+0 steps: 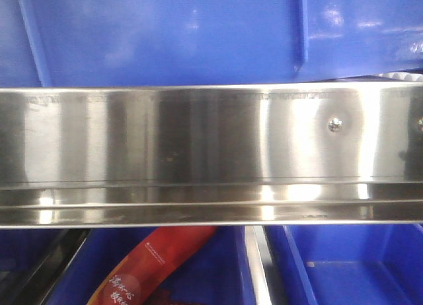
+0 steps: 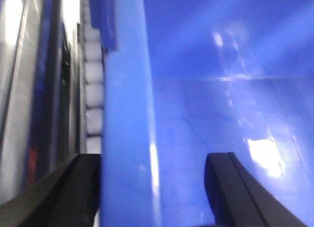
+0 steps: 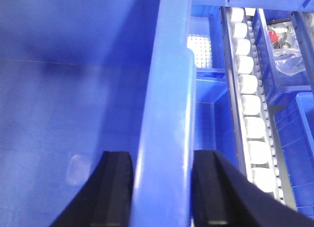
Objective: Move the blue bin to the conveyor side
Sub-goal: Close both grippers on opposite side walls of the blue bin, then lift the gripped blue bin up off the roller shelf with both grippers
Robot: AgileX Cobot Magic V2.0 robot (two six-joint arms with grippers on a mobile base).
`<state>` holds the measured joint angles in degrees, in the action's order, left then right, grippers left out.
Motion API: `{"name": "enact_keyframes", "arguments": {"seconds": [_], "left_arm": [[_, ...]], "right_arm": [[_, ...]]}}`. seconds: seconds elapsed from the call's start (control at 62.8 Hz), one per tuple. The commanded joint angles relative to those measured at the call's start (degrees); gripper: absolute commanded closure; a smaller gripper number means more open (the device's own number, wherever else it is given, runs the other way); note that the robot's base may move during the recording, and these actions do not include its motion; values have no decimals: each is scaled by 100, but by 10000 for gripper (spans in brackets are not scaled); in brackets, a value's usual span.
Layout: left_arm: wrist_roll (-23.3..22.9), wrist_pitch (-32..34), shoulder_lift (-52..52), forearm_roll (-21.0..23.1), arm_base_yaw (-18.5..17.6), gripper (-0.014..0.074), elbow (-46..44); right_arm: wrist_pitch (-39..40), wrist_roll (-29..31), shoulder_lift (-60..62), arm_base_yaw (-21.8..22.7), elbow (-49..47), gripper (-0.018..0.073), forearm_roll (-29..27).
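Note:
The blue bin [image 1: 165,34] fills the top of the front view, standing behind a steel rail. In the left wrist view its thick rolled rim [image 2: 127,138] runs between the fingers of my left gripper [image 2: 154,158]. The outer finger [image 2: 78,187] touches the rim. The inner finger [image 2: 235,192] stands apart inside the bin, so this gripper is open astride the rim. In the right wrist view my right gripper [image 3: 162,156] is shut on the rim [image 3: 164,114], both fingers pressed against it. The conveyor side is in view.
A shiny stainless-steel rail [image 1: 211,153] crosses the front view. Below it lie other blue crates [image 1: 350,265], one holding a red packet [image 1: 155,265]. White rollers [image 3: 250,104] run beside the bin, also seen as rollers [image 2: 93,89]. A crate with bagged metal parts [image 3: 289,50] sits far right.

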<state>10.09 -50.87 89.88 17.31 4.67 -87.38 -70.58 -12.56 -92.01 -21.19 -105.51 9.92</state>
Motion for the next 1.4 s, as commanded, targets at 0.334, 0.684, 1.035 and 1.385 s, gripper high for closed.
{"name": "enact_keyframes", "arguments": {"seconds": [0.334,0.684,1.035,1.385], "left_arm": [[-176,-80,-34,-11,-6,499,-24],[-176,-253,-45,-1,-6,613,-39],[-282,-711,-140,5,-42,615,-703],[-596,-980,-441,-54,-53,616,-1267]], "right_arm": [[62,105,89,-2,19,637,50],[62,105,89,-2,19,637,50],[62,105,201,-2,-278,637,50],[62,105,201,-2,-751,637,50]]}}
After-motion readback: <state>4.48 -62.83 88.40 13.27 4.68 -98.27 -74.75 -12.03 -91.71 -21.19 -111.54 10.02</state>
